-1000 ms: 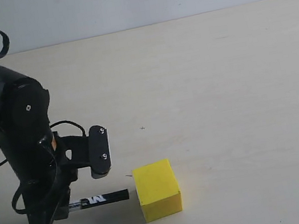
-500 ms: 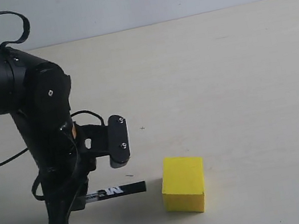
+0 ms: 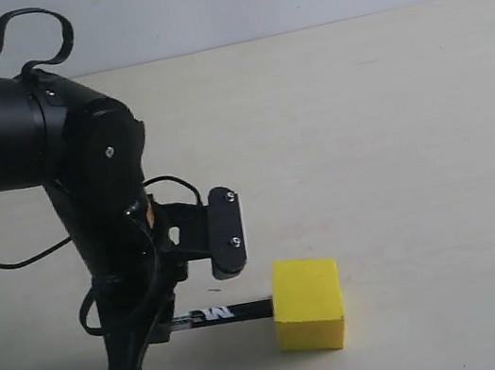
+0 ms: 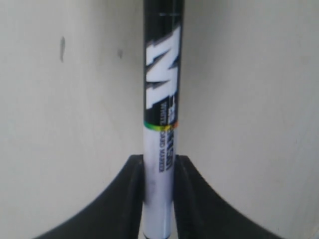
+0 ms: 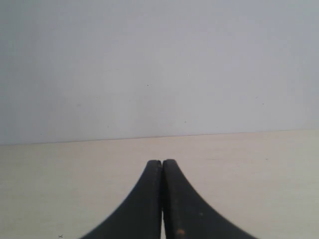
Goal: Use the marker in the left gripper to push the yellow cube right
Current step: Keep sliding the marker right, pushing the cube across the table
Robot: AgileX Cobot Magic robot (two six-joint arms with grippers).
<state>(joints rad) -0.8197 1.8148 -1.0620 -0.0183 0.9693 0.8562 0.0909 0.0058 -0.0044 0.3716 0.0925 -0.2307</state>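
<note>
The yellow cube (image 3: pixel 308 304) sits low and centre in the exterior view, slightly askew. The marker (image 3: pixel 227 313) tip meets its left face. The left gripper (image 3: pixel 177 317) is clamped on the barrel. Pushing off-centre may spin the cube aside, or the marker may slide back between the fingers.

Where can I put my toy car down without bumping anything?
The table is bare everywhere to the right of the yellow cube and behind it. The front left is crowded: the left gripper holds the marker with its tip at the cube.
</note>
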